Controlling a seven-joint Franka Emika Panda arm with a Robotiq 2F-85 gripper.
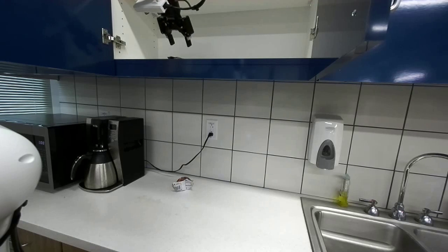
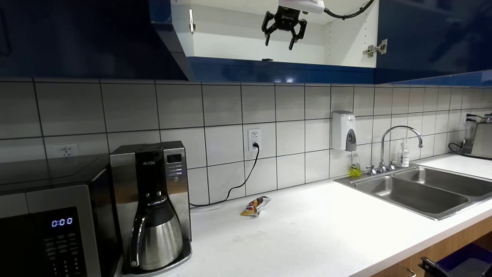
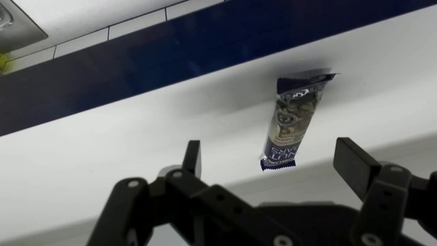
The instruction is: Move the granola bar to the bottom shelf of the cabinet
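Observation:
The granola bar lies flat on the bottom shelf of the cabinet, close to its blue front edge in the wrist view. Only a thin dark sliver of the bar shows above that edge in both exterior views. The cabinet is open, with a white interior, and also shows in an exterior view. My gripper is open and empty, fingers apart, pointing down above the bar. It hangs inside the cabinet opening in both exterior views, apart from the bar.
The blue cabinet doors stand open at the sides. A crumpled snack wrapper lies on the counter below. A coffee maker, a microwave and a sink are also below.

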